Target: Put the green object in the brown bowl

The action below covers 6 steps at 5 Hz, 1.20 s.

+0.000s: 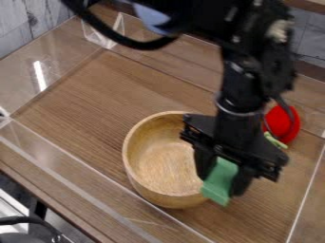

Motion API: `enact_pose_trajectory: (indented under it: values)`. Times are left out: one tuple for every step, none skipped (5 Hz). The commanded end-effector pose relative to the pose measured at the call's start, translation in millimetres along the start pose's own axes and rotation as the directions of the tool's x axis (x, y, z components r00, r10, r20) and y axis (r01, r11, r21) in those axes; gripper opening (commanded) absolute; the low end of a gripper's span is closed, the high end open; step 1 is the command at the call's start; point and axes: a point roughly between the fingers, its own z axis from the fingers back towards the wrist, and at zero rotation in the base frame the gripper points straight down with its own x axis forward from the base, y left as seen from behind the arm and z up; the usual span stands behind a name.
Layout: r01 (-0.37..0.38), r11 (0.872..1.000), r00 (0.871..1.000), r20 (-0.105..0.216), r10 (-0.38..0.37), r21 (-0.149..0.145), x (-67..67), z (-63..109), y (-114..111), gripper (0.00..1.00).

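Looking at feed, I saw wooden table [89, 114] under clear acrylic walls [51, 66]. Black arm [254, 57] reached down over brown bowl [159, 157], pointing straight down. Gripper [226, 180] was clamped on green object [221, 183], bar hanging upright, lifted off table, over bowl's right rim. Red round object [284, 121] sat right of arm, beyond bowl.
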Motion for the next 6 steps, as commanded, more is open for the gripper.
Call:
enact_pose_trajectory:
  values:
    - [-0.052, 0.999, 0.998, 0.034, 0.052, -0.003, 11.9, 1.2, 17.0, 0.00]
    - [-0.085, 0.996, 0.996, 0.024, 0.085, 0.005, 18.7, -7.8, 33.5, 0.00]
    - [-0.118, 0.993, 0.993, 0.014, 0.118, 0.011, 17.4, -17.2, 39.8, 0.00]
    - [-0.146, 0.989, 0.989, 0.005, 0.146, 0.017, 15.0, -23.7, 42.6, 1.00]
    - [-0.178, 0.984, 0.984, 0.004, 0.178, 0.018, 15.2, -29.9, 36.9, 1.00]
    - [-0.209, 0.978, 0.978, 0.003, 0.209, 0.021, 16.4, -35.6, 31.4, 1.00]
